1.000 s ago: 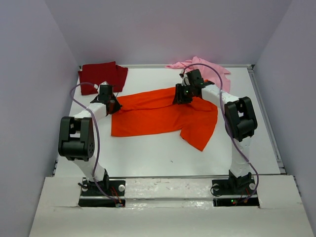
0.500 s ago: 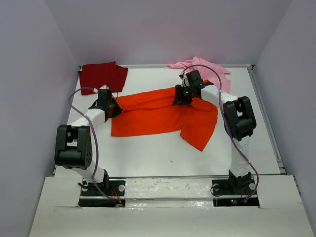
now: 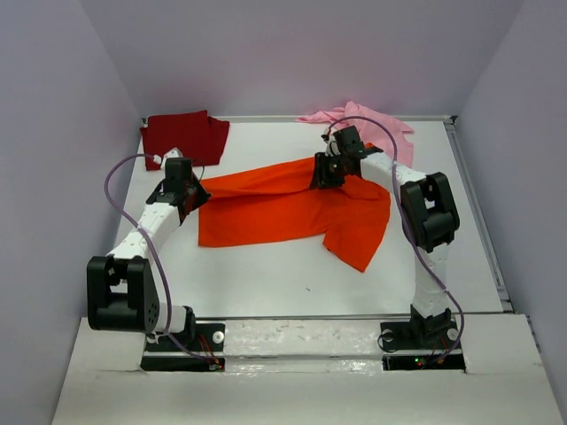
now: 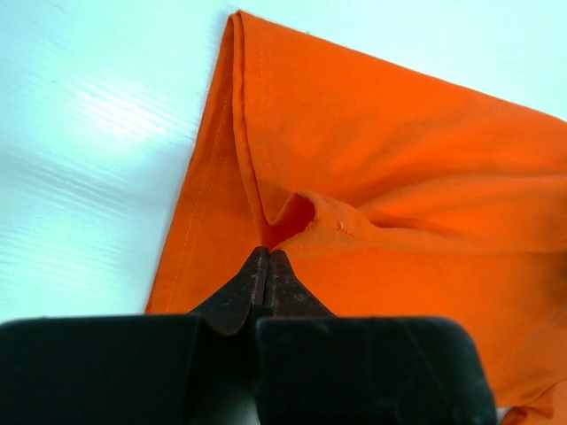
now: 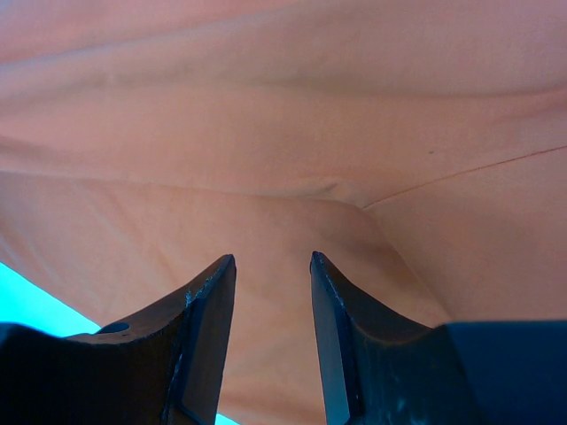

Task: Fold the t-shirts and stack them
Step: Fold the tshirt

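Orange t-shirt (image 3: 283, 208) lying partly flattened across the middle of the bench (image 3: 292, 274), one part trailing toward the near right. Left pincer (image 4: 266, 258), pressed together, nips a puckered ridge of cloth at the shirt's left edge, probably to draw that side taut or carry it over for a fold. Right pincer (image 5: 272, 266), jaws spread and holding nothing, sits over the middle of the shirt, apparently placed to take a matching grip. Dark red t-shirt (image 3: 182, 135), far left corner, looks folded; pink t-shirt (image 3: 381, 124), far right, lies crumpled, not yet handled
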Motion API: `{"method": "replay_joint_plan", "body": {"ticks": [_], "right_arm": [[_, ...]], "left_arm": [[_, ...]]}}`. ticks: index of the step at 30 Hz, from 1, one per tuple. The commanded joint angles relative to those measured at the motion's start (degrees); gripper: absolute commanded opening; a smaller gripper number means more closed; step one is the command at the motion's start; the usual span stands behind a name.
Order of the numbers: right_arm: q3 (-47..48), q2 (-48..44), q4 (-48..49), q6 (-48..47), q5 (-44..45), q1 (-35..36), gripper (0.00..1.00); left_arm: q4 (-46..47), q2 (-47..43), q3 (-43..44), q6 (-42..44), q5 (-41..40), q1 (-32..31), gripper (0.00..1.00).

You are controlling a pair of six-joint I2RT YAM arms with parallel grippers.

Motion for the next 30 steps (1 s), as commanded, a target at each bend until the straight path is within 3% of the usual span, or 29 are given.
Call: {"method": "replay_joint_plan", "body": {"ticks": [1, 17, 25, 30], "right_arm": [[1.2, -0.1, 2.0, 0.3, -0.4, -0.2, 0.45], [1.6, 1.1, 2.0, 0.1, 0.0, -0.2, 0.45], [2.0, 1.6, 2.0, 0.2, 0.1, -0.7, 0.45], [1.7, 1.0, 2.0, 0.1, -0.1, -0.7, 0.45]], "left_arm": [[-2.5, -3.4, 1.4, 1.3, -3.8, 1.3, 0.04], [-1.7, -7.2, 0.7, 1.6, -3.2, 1.8, 0.15], [-0.9, -10.2, -1.3, -0.4, 1.9, 1.9, 0.17], [2.8, -5.6, -1.1, -1.6, 3.0, 1.8, 0.19]]}}
